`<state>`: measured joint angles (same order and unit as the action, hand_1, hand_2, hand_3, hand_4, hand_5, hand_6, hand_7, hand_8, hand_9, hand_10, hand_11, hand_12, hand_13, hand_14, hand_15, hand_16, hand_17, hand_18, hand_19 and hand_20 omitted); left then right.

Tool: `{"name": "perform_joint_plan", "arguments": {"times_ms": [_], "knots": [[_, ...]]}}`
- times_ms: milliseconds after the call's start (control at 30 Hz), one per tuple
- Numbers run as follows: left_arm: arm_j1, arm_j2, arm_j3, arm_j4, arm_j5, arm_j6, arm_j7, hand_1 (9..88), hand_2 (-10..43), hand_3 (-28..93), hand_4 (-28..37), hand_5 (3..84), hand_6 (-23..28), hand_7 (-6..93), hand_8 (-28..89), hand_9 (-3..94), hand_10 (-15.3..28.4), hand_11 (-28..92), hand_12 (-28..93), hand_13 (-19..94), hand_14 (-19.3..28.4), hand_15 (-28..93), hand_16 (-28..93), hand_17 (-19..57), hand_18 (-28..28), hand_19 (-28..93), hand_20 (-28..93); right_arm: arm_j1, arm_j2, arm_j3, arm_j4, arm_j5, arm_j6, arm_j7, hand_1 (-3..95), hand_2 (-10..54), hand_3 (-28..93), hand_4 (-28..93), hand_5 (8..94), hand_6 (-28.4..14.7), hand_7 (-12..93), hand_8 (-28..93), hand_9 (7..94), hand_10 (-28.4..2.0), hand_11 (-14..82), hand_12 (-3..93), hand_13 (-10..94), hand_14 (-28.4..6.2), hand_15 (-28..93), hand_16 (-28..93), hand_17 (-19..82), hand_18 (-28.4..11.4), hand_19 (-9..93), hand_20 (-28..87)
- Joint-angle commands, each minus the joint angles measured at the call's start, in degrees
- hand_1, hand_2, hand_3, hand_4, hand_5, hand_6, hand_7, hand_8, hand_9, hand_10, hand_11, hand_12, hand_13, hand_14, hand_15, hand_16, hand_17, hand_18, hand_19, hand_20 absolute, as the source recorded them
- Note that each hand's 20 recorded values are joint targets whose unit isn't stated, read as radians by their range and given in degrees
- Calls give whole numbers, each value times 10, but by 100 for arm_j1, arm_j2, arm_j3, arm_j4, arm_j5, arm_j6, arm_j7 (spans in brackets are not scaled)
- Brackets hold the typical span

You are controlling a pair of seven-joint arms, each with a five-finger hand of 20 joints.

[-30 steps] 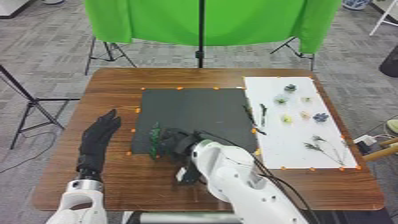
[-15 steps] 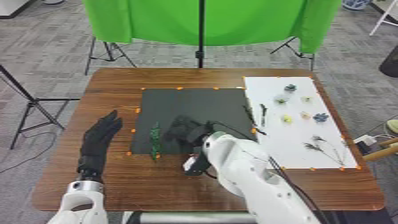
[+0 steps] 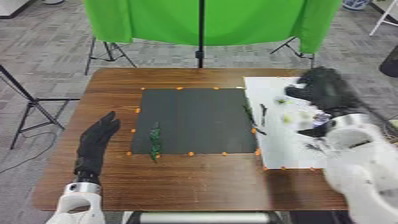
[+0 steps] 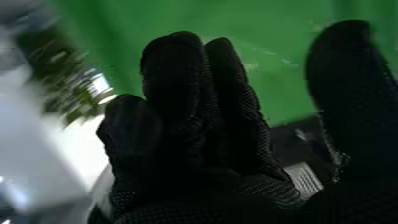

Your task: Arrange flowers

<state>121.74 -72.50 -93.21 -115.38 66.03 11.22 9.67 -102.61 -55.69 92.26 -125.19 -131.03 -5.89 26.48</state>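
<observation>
From where I stand, the right hand (image 3: 327, 92) is over the far part of the white sheet (image 3: 277, 157), fingers partly open, presumably so it can close on another flower. The yellow flower (image 3: 287, 119) and blue flower (image 3: 321, 119) lie apart there, likely to make single picks easy. One green sprig (image 3: 155, 141) lies on the black mat (image 3: 191, 117), its tip over the near edge, probably starting the arrangement. The left hand (image 3: 98, 137) hovers empty, fingers straight, beside the mat, leaving it free.

Blurred right hand (image 3: 329, 92) and blue flower (image 3: 321, 119) near it; left arm (image 3: 60, 210) cut off by bottom edge
</observation>
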Motion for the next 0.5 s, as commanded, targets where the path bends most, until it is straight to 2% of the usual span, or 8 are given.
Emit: {"name": "perform_joint_plan", "arguments": {"times_ms": [33, 300, 433, 500], "knots": [[46, -29, -10, -5, 65, -91, -131, 203, 37, 642, -282, 415, 40, 57, -58, 430, 119, 103, 111, 317, 139, 88, 36, 35, 121, 13, 190, -814, 94, 981, 800, -414, -316, 78, 331, -95, 564, -249, 593, -69, 186, -35, 618, -188, 198, 261, 691, -128, 636, 295, 475, -188, 926, 505], [24, -15, -17, -15, 98, -119, -176, 210, 32, 645, -282, 416, 40, 57, -59, 431, 119, 104, 111, 320, 140, 89, 38, 34, 121, 15, 191, -848, 98, 1057, 1274, -425, -1263, -31, 332, -95, 560, -258, 628, -63, 161, -52, 670, -181, 186, 235, 736, -110, 633, 296, 513, -173, 932, 513], [28, -25, -25, -11, 98, -127, -207, 212, 30, 646, -281, 417, 39, 58, -58, 432, 118, 105, 112, 321, 140, 90, 38, 33, 121, 16, 192, -994, 66, 1154, 1296, -205, -1474, 50, 336, -95, 569, -260, 629, -62, 145, -55, 676, -181, 164, 221, 745, -106, 624, 296, 517, -170, 932, 508], [44, -28, -33, -11, 87, -125, -214, 213, 30, 645, -281, 417, 39, 58, -59, 432, 118, 106, 112, 322, 140, 91, 39, 33, 121, 16, 192, -1094, 28, 1189, 1265, -135, -1396, 33, 339, -95, 571, -258, 639, -59, 145, -55, 691, -177, 164, 220, 754, -102, 621, 295, 522, -168, 932, 507]]}}
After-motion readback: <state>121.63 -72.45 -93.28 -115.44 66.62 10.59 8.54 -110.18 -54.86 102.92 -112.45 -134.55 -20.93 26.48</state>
